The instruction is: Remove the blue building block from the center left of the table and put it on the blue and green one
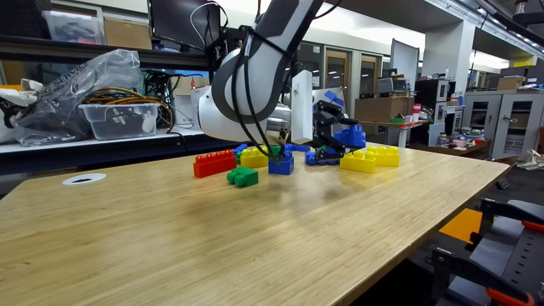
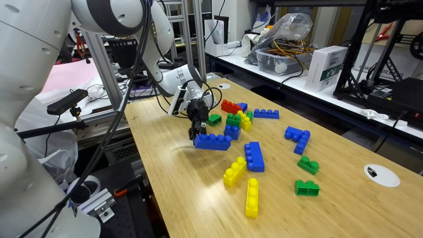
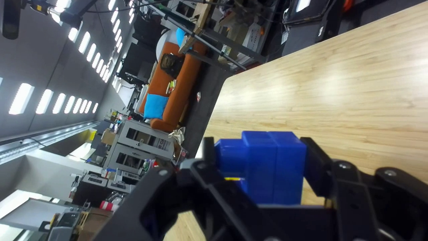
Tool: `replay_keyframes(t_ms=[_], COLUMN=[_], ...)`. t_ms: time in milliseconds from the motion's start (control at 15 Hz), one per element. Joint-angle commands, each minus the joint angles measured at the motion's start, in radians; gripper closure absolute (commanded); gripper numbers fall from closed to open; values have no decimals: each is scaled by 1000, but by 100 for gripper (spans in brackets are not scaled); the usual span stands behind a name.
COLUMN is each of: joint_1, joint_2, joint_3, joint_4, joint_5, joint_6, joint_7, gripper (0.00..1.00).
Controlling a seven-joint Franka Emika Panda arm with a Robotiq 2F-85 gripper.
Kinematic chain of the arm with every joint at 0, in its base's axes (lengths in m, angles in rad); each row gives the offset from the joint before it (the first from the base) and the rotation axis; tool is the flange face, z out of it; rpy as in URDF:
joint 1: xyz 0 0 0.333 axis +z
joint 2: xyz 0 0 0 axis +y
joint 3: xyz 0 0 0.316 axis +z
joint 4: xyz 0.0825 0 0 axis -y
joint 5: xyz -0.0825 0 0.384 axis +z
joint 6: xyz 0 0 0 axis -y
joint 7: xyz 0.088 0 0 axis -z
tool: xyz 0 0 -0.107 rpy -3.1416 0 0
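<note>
Long, low, dark-blue studded plastic building block [image 2: 212,142], 1 end pinched between the jaws of my black gripper [image 3: 260,160]: I see it raised off the light-wood tabletop [image 2: 205,205], studs up. By my reading the removing is done and the placing isn't. My target, a small stack of green and short blue studded plastic bricks [image 2: 232,129], stands on the tabletop, some of its blue studs bare. In an exterior view the held block's free end appears just beside the stack; I can't tell the true gap. Left for me, I judge: bring it over, line up studs, press down, let go.
</note>
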State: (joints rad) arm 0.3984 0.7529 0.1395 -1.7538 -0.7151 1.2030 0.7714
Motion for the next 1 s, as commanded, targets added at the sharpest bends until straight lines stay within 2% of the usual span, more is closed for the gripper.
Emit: replay_keyframes(t_ms=[0, 400, 933], joint_1=[4, -8, -8], joint_2=[41, 95, 107], joint_3=[-8, -23, -26], joint_4=[35, 59, 69], joint_5=[20, 21, 17], joint_6=[-12, -5, -3], joint_7=[-4, -18, -32], gripper=[62, 62, 62])
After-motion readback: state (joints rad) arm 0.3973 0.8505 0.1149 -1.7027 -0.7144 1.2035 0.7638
